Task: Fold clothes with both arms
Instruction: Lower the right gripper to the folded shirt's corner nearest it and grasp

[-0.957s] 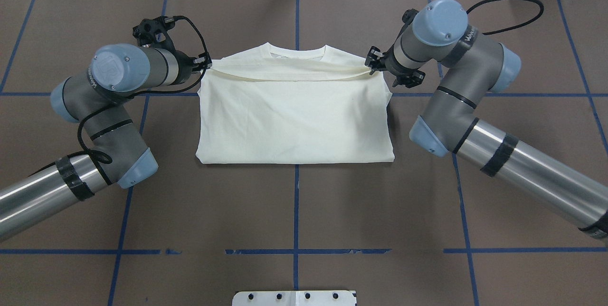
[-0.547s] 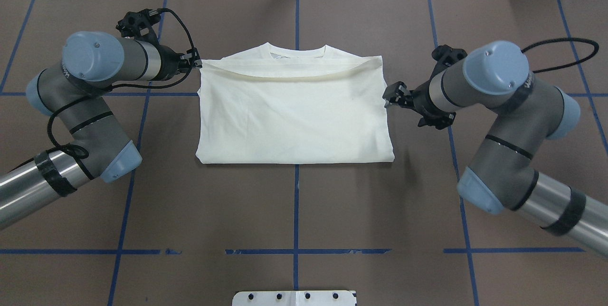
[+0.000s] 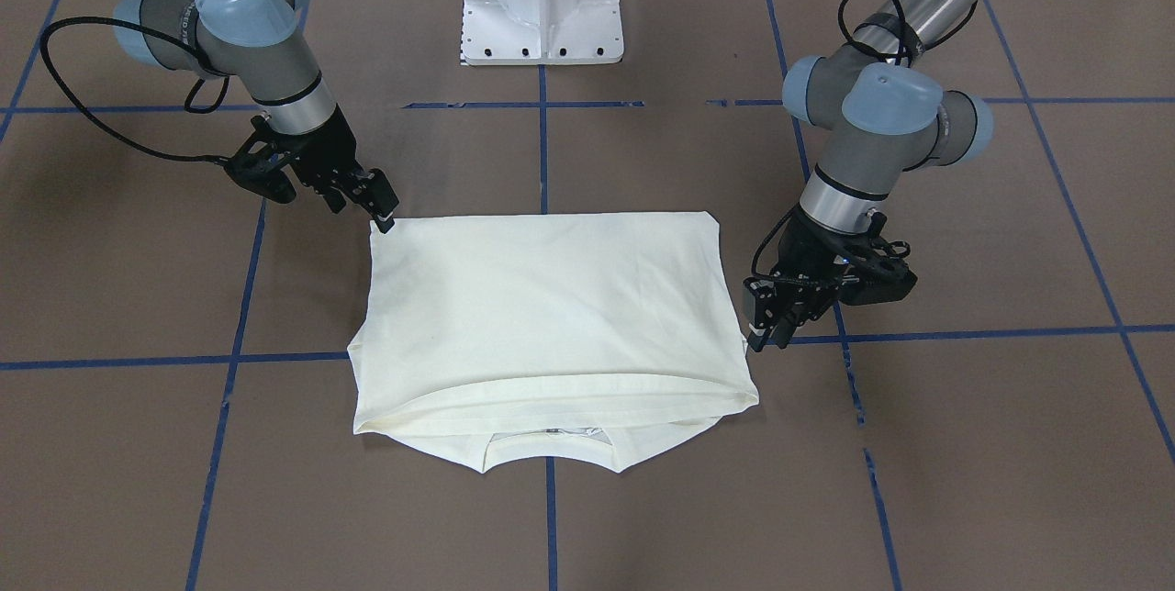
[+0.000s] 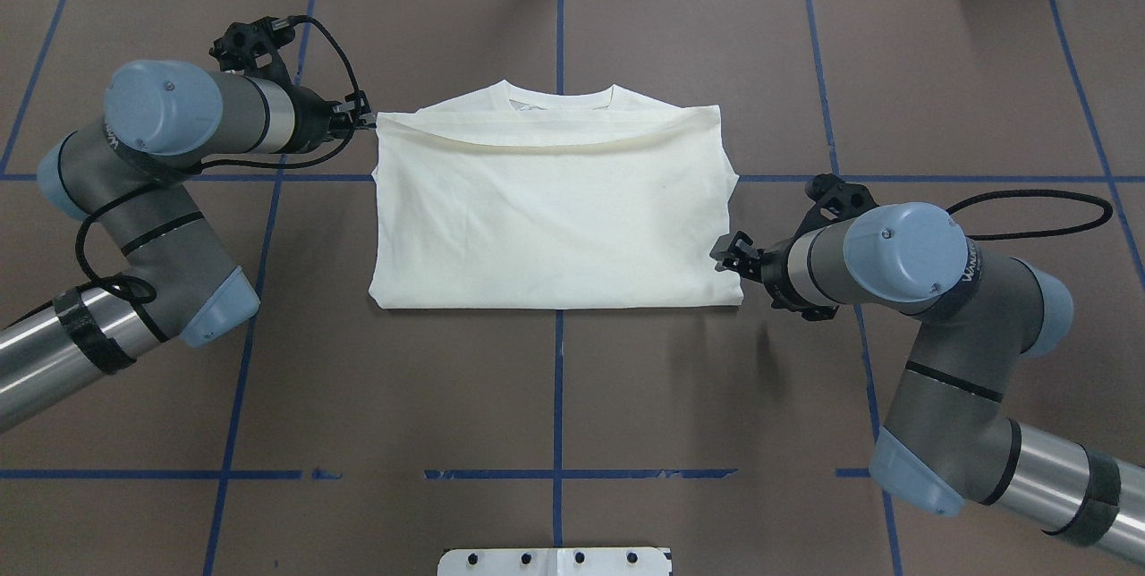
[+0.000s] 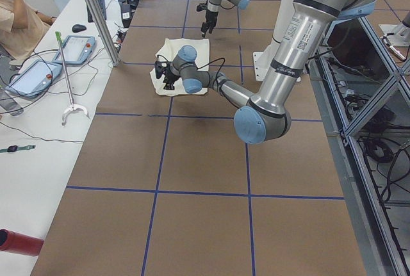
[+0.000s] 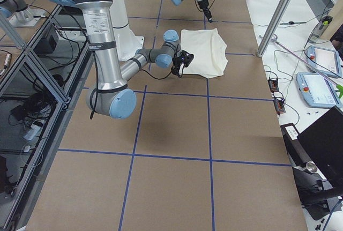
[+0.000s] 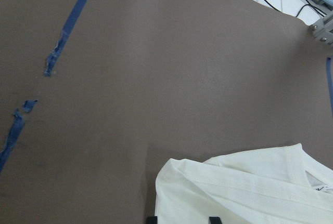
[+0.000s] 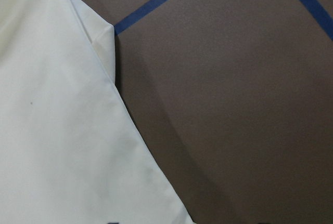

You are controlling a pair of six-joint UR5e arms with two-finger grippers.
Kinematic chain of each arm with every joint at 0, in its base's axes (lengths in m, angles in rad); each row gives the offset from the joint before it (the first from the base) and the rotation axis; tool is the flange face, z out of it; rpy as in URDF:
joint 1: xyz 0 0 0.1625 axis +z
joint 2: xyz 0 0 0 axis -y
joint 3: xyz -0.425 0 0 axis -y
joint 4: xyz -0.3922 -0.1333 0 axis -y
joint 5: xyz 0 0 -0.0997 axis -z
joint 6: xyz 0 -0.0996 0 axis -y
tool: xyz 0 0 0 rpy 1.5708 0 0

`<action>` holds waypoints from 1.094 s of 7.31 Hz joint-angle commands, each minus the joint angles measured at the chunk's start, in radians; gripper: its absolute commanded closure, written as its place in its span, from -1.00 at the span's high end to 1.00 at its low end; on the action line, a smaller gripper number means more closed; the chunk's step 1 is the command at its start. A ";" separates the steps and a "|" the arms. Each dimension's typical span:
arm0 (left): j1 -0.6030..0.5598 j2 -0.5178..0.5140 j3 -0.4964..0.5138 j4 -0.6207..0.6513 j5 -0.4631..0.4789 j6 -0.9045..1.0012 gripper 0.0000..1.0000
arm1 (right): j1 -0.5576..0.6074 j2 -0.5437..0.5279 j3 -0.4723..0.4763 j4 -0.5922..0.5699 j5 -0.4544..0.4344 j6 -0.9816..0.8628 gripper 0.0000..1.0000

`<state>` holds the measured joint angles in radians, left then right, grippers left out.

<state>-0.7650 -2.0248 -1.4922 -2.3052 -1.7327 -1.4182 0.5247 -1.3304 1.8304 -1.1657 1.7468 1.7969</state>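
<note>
The cream clothes (image 4: 555,209) lie folded in a rectangle on the brown table, plain side up, collar at the far edge (image 3: 542,306). My left gripper (image 4: 360,120) hovers open just outside the shirt's far left corner (image 3: 760,334). In its wrist view that corner (image 7: 244,193) lies between the two spread fingertips (image 7: 151,220). My right gripper (image 4: 723,256) is open at the shirt's near right corner (image 3: 381,213), and its wrist view looks down on the shirt's edge (image 8: 62,130). Neither gripper holds cloth.
The white pedestal base (image 3: 542,4) stands at the table's near edge, and blue tape lines (image 4: 558,397) cross the brown mat. Past the far edge is a white bench with tablets and cables (image 5: 38,74), a metal post (image 5: 96,13) and a seated person (image 5: 16,13).
The right gripper let go of the far right corner and swung back to the near right corner. The left gripper stayed part open at the far left corner and rose slightly. The folded hem now lies flat.
</note>
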 commanded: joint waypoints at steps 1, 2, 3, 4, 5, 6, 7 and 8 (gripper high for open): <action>-0.002 0.003 -0.013 0.001 0.002 -0.005 -0.11 | -0.023 0.011 -0.025 0.000 -0.007 0.012 0.76; -0.001 0.012 -0.014 0.001 0.004 -0.007 -0.09 | -0.022 0.011 -0.026 0.003 -0.004 0.016 0.63; -0.001 0.018 -0.026 0.001 0.004 -0.008 -0.08 | -0.022 0.014 -0.029 0.003 -0.003 0.018 0.44; -0.002 0.026 -0.034 0.001 0.004 -0.008 -0.08 | -0.022 0.019 -0.029 0.003 -0.003 0.025 -0.10; -0.001 0.041 -0.036 0.001 0.004 -0.008 -0.08 | -0.020 0.023 -0.029 0.001 -0.003 0.033 -0.90; -0.001 0.046 -0.036 0.001 0.004 -0.007 -0.08 | -0.018 0.023 -0.029 0.003 -0.001 0.032 -1.00; 0.001 0.046 -0.036 0.001 0.004 -0.007 -0.07 | -0.018 0.026 -0.031 0.000 -0.001 0.033 -1.00; 0.003 0.046 -0.034 0.001 0.004 -0.007 -0.07 | -0.017 0.028 -0.029 0.000 -0.001 0.032 -1.00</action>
<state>-0.7640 -1.9802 -1.5272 -2.3040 -1.7288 -1.4252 0.5064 -1.3048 1.8003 -1.1649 1.7455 1.8289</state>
